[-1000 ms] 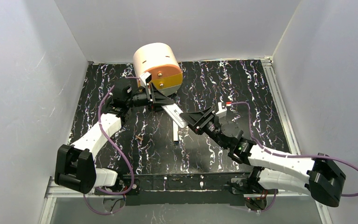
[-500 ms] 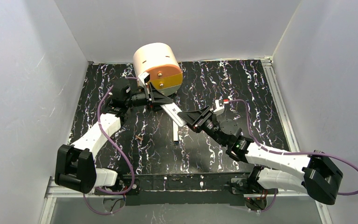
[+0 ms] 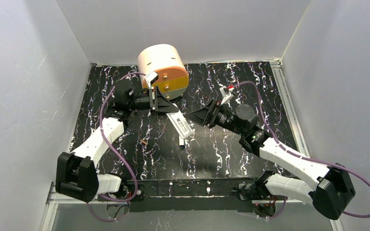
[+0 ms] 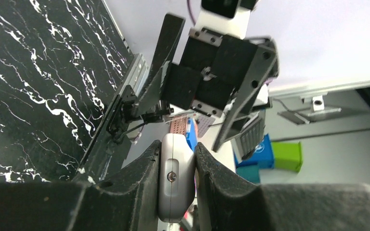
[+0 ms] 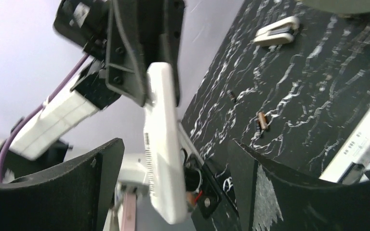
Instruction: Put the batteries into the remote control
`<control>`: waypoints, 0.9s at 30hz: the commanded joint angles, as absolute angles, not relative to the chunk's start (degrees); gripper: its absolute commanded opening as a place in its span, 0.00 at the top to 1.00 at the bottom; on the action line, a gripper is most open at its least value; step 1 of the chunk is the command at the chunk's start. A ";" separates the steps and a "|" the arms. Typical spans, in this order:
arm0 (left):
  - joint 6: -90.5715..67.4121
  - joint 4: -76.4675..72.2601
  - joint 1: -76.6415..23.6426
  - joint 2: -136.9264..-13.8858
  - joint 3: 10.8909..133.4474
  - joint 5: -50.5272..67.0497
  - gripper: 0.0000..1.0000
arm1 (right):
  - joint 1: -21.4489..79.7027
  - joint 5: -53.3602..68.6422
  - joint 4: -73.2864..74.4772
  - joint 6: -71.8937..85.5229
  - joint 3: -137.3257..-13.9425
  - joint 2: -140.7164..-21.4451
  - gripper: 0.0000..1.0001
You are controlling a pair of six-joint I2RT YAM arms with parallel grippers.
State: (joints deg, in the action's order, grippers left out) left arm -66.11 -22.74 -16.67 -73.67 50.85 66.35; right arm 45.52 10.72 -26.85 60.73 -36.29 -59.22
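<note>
The white remote control [image 3: 180, 124] juts out, tilted, from my left gripper [image 3: 165, 107], which is shut on one of its ends. The left wrist view shows that end [image 4: 175, 182] squeezed between both pads. My right gripper [image 3: 194, 117] faces the remote's free end with its jaws wide open. In the right wrist view the remote [image 5: 163, 149] hangs between the spread fingers [image 5: 84, 185] without touching either. Two small batteries [image 5: 261, 121] lie loose on the black mat; they show in the top view as a brown speck [image 3: 145, 142].
A cream and orange cylinder [image 3: 164, 65] stands at the back of the black marbled mat [image 3: 250, 91], just behind the left gripper. A narrow white bar [image 3: 181, 141] lies under the remote. A small white wedge piece [image 5: 275, 31] rests farther off. White walls enclose three sides.
My right gripper has let go of the remote's free end and opened wide. The left gripper keeps hold of the remote.
</note>
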 commanded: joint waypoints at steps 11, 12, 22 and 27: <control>-57.31 -24.21 -17.30 -65.16 51.87 73.69 1.00 | 44.81 42.27 -15.48 40.23 -52.48 -68.94 0.20; -57.07 -24.24 -17.31 -64.87 51.79 73.77 1.00 | 45.21 42.46 -15.55 40.06 -52.69 -69.33 0.21; -56.60 -24.20 -17.40 -63.77 50.81 74.27 1.00 | 47.49 42.27 -18.96 42.19 -53.70 -72.86 0.43; -56.82 -24.32 -17.36 -63.31 50.58 73.37 0.98 | 47.78 42.78 -24.51 46.70 -53.64 -74.75 0.63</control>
State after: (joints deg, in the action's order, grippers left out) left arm -56.10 -23.16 -17.02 -66.06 50.41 72.60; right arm 47.51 43.07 -18.44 43.59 -51.77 -72.99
